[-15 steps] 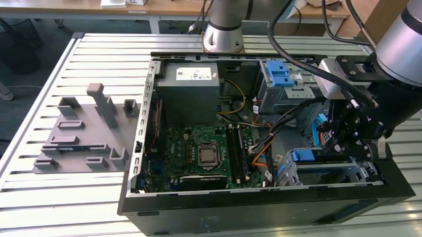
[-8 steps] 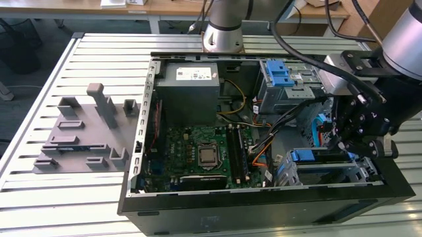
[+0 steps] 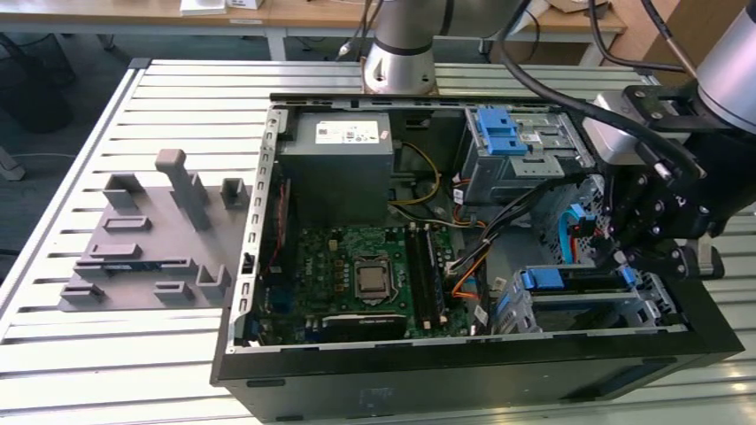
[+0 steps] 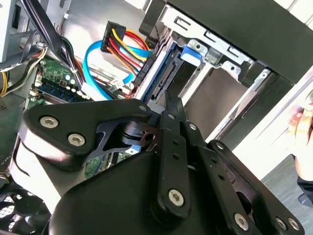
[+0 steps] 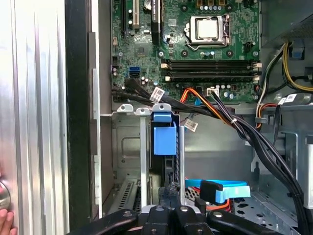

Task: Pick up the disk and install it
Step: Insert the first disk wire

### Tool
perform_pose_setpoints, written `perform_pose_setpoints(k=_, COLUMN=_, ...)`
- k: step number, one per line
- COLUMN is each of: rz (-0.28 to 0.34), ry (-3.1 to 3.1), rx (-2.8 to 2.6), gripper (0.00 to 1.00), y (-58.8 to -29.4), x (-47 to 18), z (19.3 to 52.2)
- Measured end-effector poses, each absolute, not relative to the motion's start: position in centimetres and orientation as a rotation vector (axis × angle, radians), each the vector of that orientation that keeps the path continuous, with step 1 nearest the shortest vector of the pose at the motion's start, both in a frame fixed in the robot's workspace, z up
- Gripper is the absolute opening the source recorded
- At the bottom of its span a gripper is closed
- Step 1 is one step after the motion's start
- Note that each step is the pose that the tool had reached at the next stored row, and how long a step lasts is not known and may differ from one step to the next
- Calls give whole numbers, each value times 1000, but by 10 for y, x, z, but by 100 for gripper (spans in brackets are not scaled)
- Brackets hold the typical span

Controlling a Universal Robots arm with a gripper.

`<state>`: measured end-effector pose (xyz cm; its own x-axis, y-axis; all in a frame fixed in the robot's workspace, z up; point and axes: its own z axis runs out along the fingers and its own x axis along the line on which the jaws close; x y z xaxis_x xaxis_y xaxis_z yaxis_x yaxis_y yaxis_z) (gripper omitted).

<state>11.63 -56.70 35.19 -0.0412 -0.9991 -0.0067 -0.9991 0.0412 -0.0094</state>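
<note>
Exterior view first: an open computer case (image 3: 254,266) lies on a slatted metal table (image 3: 177,88), its green motherboard (image 3: 366,274) facing up, a grey power-supply box (image 3: 343,164) behind it, and a metal drive cage with blue latches (image 3: 508,142) toward the exterior view's right. A grey fixture block (image 3: 148,239) sits on the table at the exterior view's left, right beside the case. The gripper (image 3: 632,257) hangs over the case's lower drive bay (image 3: 590,297) at the exterior view's right. Both wrist views show the fingers (image 4: 173,105) drawn close together, pointing into the slot of that bay. The disk (image 5: 164,139) stands on edge in the slot, its blue carrier tab just past the fingertips; whether the tips touch it I cannot tell. A bundle of orange, red and yellow wires and a blue cable (image 4: 93,61) lies beside the bay. A person's hand (image 4: 303,125) shows just outside the case in the second wrist view.
</note>
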Motion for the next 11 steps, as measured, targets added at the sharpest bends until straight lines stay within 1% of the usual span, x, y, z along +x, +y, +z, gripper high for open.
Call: perform_pose_setpoints(k=11, rz=-3, ry=2258, rx=-2167, gripper=11, y=-560, x=125, z=354)
